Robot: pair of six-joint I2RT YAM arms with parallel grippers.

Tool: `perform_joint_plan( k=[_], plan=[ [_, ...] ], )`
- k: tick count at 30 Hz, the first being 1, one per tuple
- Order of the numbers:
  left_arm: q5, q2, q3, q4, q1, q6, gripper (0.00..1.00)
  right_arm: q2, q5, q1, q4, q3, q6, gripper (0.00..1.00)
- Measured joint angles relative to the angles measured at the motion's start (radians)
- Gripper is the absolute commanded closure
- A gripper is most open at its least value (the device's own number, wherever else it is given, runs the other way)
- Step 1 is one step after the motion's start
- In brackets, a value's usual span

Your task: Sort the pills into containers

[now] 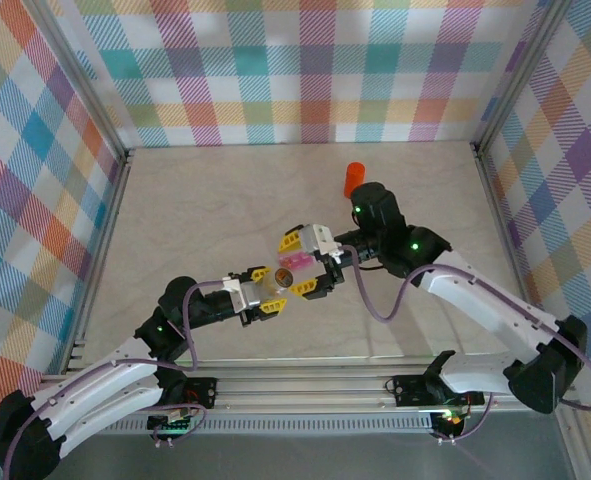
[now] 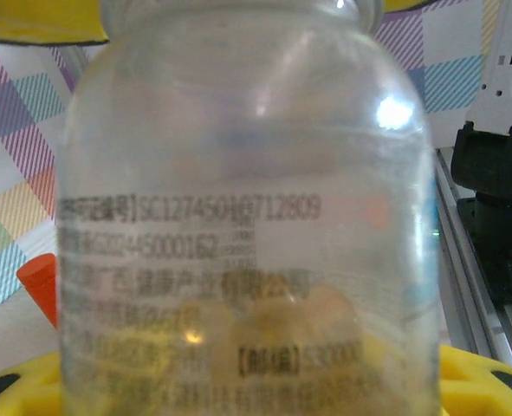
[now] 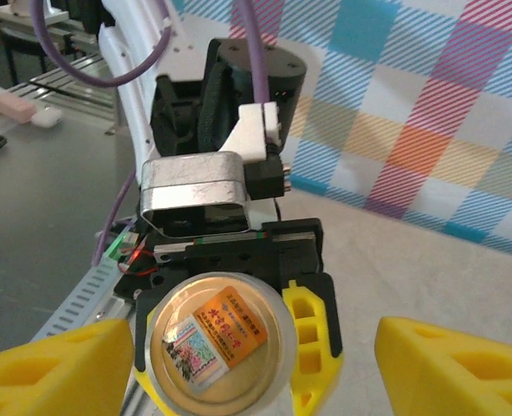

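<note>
My left gripper (image 1: 266, 292) is shut on a clear bottle (image 2: 247, 217), held at its base between the yellow fingers (image 2: 485, 381). Pale yellow pills (image 2: 307, 312) lie inside it near the gripper. The bottle's round end (image 3: 214, 348) faces the right wrist camera. From above, the pink pill box (image 1: 293, 262) lies between the yellow fingers of my right gripper (image 1: 297, 265), just beyond the bottle (image 1: 271, 289). In the right wrist view that gripper (image 3: 256, 368) stands open, its fingers (image 3: 450, 368) wide apart and gripping nothing; the pill box is hidden there.
An orange bottle (image 1: 353, 178) stands upright on the table behind the right arm, and its orange top (image 2: 39, 282) shows left of the clear bottle. Checked walls (image 1: 305, 70) close in the table on three sides. A metal rail (image 1: 305, 385) runs along the near edge.
</note>
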Motion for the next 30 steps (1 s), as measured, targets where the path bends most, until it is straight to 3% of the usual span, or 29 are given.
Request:
perform_joint_plan(
  k=[18, 30],
  plan=[
    [0.016, 0.18, 0.059, 0.073, 0.013, 0.0, 1.0, 0.042, -0.1, -0.09, -0.1, 0.014, -0.104, 0.35],
    [0.019, 0.256, 0.087, 0.083, 0.031, -0.001, 1.0, 0.085, -0.114, -0.109, -0.127, 0.023, -0.124, 0.62]
  ],
)
